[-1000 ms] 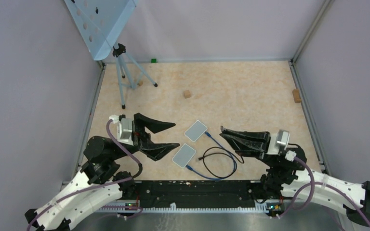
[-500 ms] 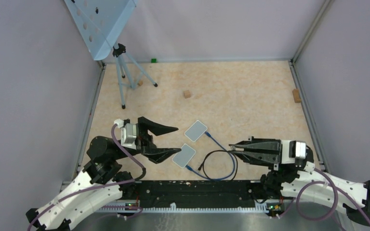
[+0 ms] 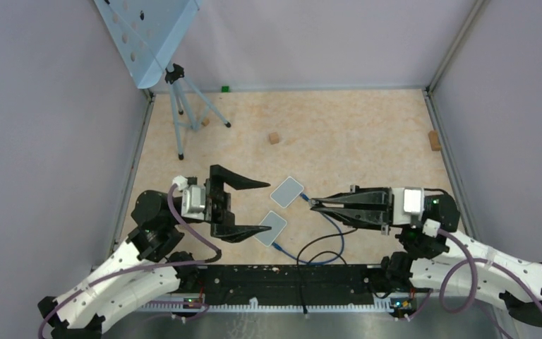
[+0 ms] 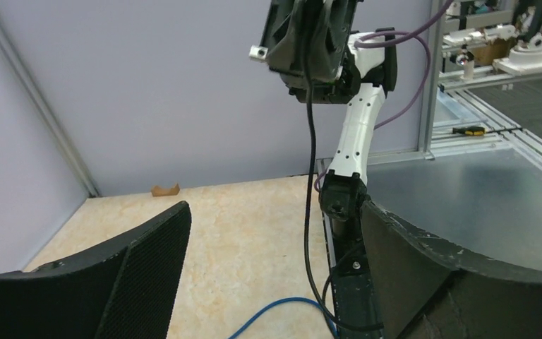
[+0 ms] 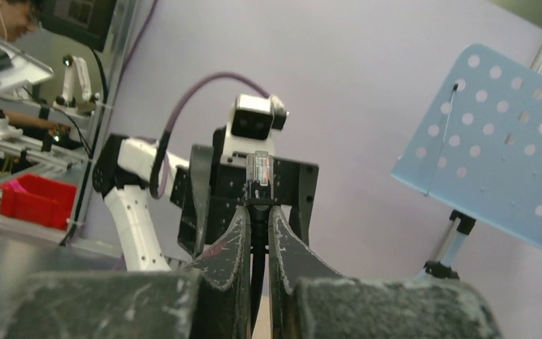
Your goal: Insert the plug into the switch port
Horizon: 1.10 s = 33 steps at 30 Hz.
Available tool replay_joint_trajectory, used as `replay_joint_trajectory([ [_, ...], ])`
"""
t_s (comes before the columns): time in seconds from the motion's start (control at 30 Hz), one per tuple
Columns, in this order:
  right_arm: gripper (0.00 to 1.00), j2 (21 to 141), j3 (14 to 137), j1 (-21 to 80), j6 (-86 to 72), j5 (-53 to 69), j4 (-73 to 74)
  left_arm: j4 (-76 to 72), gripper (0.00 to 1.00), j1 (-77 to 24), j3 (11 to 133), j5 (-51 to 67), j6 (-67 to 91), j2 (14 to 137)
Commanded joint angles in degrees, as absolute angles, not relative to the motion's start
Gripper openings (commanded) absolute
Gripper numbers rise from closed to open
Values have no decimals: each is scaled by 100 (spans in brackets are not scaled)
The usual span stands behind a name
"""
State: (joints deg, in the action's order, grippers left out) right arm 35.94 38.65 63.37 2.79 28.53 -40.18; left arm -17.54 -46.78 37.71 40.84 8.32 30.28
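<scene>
Two switch boxes: far box (image 3: pixel 287 191), near box (image 3: pixel 269 227). We see the right gripper (image 3: pixel 316 204) pinching the clear plug (image 5: pixel 259 169), long axis pointing left at the far box, high above the table; the left gripper (image 3: pixel 268 206) stands spread, empty.

Overhead view: bright, even, diffuse light from above. Table (image 3: pixel 353 134) shows only faint soft shade beneath left gripper (image 3: pixel 267 206) and right gripper (image 3: pixel 312 203). Picture sharp throughout.
Right wrist view: fingers (image 5: pixel 219 272) blurred, grainy nearest lens. Plug (image 5: pixel 259 169) at fingertips fairly crisp, background beyond it softer.
Left wrist view: fingers (image 4: pixel 134 261) dark, underexposed. Metal plate (image 4: pixel 480 176) right of them carries dull sheen.
</scene>
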Motion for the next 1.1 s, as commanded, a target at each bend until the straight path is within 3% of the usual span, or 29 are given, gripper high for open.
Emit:
replay_joint_trajectory([
  [0.0,0,3973,4344,6372,1017,2764,-2597,-2054,94,-4686,4523,4922,343,3798],
  [0.27,0,4477,4496,6372,1145,2738,-2338,-2491,96,-4702,4624,4878,630,4174],
  [0.73,0,4815,4404,6372,719,1830,-3006,-2409,89,-4752,4533,4575,867,4128],
  [1.07,0,4850,4395,6372,631,1505,-3114,-2386,78,-4786,4544,4655,913,4170],
])
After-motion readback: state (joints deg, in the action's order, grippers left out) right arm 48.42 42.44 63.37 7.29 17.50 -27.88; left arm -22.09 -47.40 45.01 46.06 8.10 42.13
